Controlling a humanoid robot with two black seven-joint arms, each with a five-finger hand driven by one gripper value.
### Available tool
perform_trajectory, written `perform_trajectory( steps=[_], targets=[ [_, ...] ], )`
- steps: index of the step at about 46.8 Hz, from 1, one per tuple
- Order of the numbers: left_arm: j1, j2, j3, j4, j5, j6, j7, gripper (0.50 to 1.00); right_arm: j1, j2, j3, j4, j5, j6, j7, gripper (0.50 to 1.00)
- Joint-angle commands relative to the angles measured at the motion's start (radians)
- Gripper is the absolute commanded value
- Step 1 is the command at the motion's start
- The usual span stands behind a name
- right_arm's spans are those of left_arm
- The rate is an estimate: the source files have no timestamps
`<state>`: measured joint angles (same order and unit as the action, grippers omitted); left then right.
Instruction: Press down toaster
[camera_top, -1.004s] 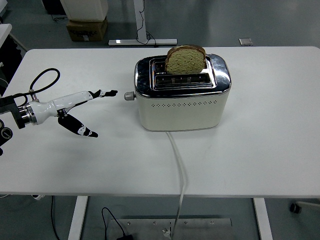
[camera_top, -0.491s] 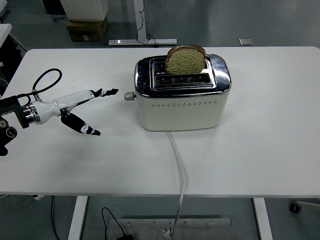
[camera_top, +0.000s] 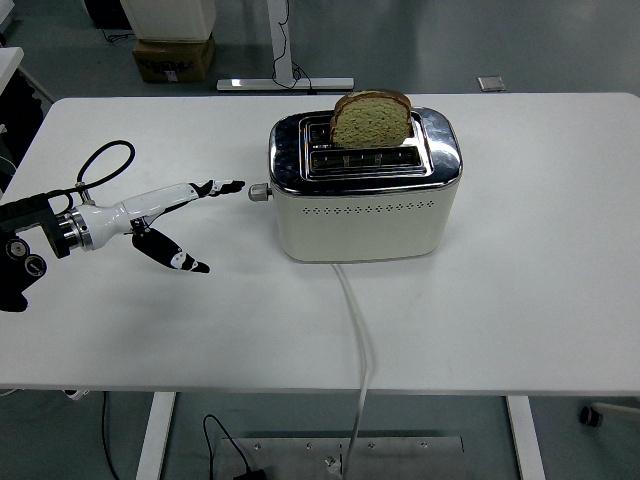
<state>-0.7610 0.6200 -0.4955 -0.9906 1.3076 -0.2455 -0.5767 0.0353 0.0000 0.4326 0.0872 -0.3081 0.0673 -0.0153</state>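
Over the last second we moved our left hand (camera_top: 165, 222) steadily toward 3 o'clock across the white worktop (camera_top: 520, 280). The change was small but clear. One second before, the tips of our stretched fingers (camera_top: 222, 186) were well apart from the toaster's lever. Half a second before, they were a little nearer. At this moment they were just beside the small grey lever knob (camera_top: 259, 192), and we could still see a narrow gap, so we did not touch it yet.

The fingers were open and held nothing. The long ones pointed straight toward the knob, and the thumb hung down and away toward 5 o'clock. Our right hand was not in the picture.

The toaster (camera_top: 363, 200) stood in the middle of the worktop, a little toward 12 o'clock, and it did not move during this time. Its knob stuck out from the side at 9 o'clock. The slice of bread (camera_top: 371, 118) stood high in the far slot, so we judged that the lever was still up. The power cable (camera_top: 355, 330) ran from the front of the toaster toward 6 o'clock and over the near edge.

For the task this meant, in our opinion, that the approach was almost finished and the pressing itself was not begun. We thought the fingers needed to come above the knob and then push downward.
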Motion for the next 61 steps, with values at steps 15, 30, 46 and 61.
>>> perform_trajectory(
  steps=[15, 30, 46, 61],
  targets=[
    [-0.003, -0.014, 0.000, 0.000, 0.004, 0.000, 0.000, 1.000, 0.000, 0.000, 0.000, 0.000, 0.000, 0.000, 0.000, 0.998],
    [-0.003, -0.031, 0.002, 0.000, 0.032, 0.000, 0.000, 1.000, 0.000, 0.000, 0.000, 0.000, 0.000, 0.000, 0.000, 0.998],
    [-0.003, -0.052, 0.041, 0.030, 0.029, 0.002, 0.000, 1.000, 0.000, 0.000, 0.000, 0.000, 0.000, 0.000, 0.000, 0.998],
    [-0.005, -0.060, 0.041, 0.055, 0.021, 0.002, 0.000, 1.000, 0.000, 0.000, 0.000, 0.000, 0.000, 0.000, 0.000, 0.998]
  ],
)
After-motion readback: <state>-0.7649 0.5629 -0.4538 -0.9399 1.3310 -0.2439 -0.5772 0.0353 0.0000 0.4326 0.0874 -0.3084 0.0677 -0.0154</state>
